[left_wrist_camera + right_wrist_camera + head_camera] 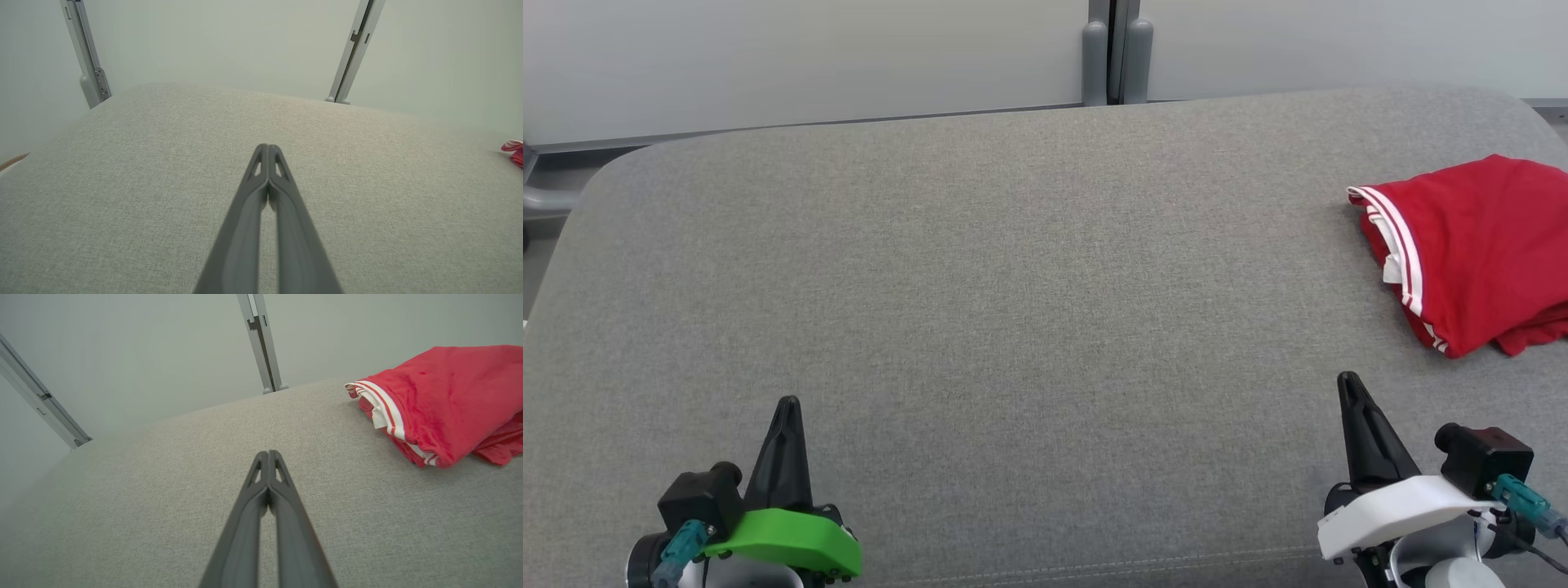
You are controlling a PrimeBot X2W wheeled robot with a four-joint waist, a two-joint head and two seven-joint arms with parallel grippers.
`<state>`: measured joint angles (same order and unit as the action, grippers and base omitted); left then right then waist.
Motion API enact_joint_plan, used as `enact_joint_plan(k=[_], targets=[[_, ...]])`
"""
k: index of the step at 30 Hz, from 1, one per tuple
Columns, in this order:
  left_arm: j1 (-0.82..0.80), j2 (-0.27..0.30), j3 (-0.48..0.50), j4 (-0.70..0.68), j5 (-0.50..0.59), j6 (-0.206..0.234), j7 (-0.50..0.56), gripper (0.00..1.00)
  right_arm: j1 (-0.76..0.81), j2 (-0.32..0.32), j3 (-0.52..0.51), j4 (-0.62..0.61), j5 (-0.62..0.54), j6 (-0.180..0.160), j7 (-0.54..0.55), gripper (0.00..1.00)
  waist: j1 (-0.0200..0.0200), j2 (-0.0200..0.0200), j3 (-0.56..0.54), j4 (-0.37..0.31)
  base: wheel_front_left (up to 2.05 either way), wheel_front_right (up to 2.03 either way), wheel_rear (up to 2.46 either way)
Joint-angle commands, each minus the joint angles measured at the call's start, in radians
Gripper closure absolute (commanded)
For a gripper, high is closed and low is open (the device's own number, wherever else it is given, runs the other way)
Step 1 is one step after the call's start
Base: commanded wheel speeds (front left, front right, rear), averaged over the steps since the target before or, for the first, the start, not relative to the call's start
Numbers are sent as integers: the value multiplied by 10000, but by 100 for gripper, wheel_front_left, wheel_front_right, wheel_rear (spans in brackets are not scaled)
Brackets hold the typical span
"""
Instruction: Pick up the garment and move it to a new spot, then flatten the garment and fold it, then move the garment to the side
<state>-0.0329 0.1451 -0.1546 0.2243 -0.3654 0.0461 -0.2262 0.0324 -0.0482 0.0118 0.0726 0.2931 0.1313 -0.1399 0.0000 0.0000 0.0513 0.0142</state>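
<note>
Ahead of the right end effector [1349, 377] and off to its right, we find the garment [1478, 245]. It is red cloth with white stripes, lying in a loose, doubled-over heap on the desk [1013, 286]. It runs past the right side of the head view, so we cannot tell its full extent or what kind of garment it is. It lies near that end effector but apart from it, with nothing touching. The left end effector [788, 400] is well apart from it, with bare grey fabric ahead of it. On both, the jaws are pressed together tip to tip and hold nothing.

We judge the cloth to be light, soft and limp. It should sag from any single hold, and its layers could slide apart as it lifts. It does not look fragile. The desk's woven cover will probably drag on it, so lifting looks better than pulling it across.

The striped edge [390, 412] faces the right end effector, with several layers stacked there. We would open the jaws and pinch that thick fold low, so that all the layers come up together. For flattening, we would want two holds set well apart along one edge, one for each end effector.
</note>
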Motion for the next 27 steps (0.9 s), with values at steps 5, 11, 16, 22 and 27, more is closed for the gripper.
enact_joint_plan(k=[5,11,16,22,27], targets=[[-499,-37,265,53,-1162,-192,210,100,-560,-136,-129,244,1288,-1,233,100,0,0,-20,-7,0,0,0],[-665,-104,395,194,-1983,-306,384,100,-784,-176,-212,507,2175,-1,411,100,0,0,-37,-13,0,0,0],[-824,-165,520,332,-2757,-414,551,100,-989,-206,-300,750,3014,-2,582,100,0,0,-55,-19,0,0,0],[-1004,-230,663,493,-3636,-541,743,100,-1220,-234,-411,1024,3947,-2,782,100,0,0,-76,-26,0,0,0],[-1143,-286,780,612,-4325,-640,895,100,-1400,-248,-504,1238,4674,-3,945,100,0,0,-93,-32,0,0,0]])
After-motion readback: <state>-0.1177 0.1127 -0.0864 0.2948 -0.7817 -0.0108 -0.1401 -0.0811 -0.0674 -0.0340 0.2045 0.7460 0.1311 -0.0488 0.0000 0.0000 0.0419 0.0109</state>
